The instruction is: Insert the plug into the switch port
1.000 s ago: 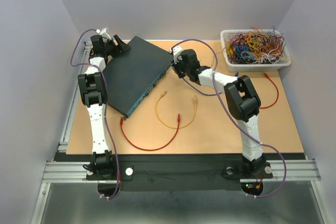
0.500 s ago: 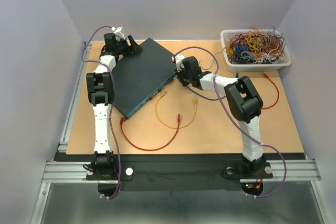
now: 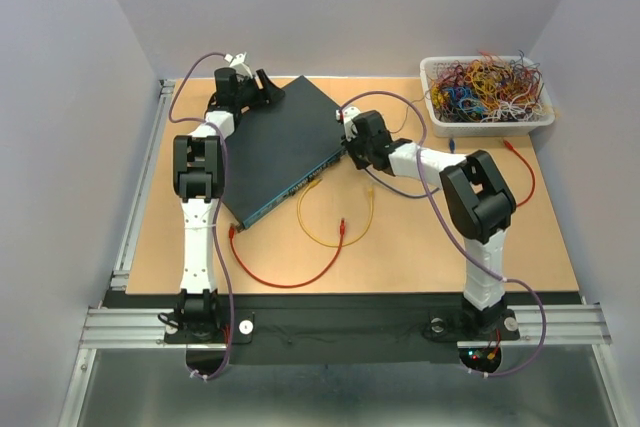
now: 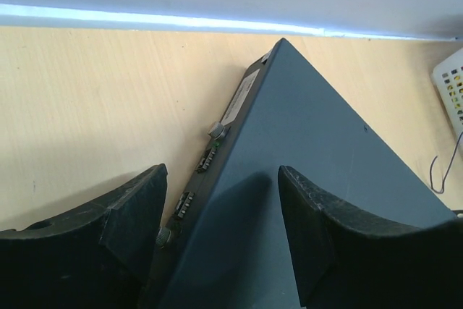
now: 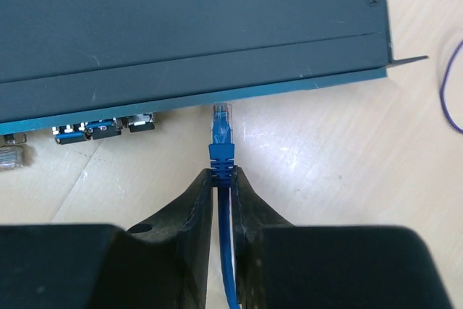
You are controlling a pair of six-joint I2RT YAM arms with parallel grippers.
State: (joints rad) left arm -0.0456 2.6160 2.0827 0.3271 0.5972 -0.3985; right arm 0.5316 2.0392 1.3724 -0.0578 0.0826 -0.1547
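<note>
Right tool (image 5: 223,177) clamped on blue boot (image 5: 222,158), centre frame | clear plastic plug (image 5: 222,117): judged light, rigid; cable (image 5: 226,251) limp | left tool (image 4: 221,204) open

Legible text: none. Pale sticker (image 4: 236,96) on the narrow side face of the teal switch box (image 4: 318,179), just ahead of the left gripper (image 4: 221,175): print too small to read.

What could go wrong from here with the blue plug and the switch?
The plug seems aimed beside the visible ports, so pushing may jam it against the switch. The right gripper pinches only its tail, so it may tilt. The left gripper stands open, so the switch may slide.
</note>
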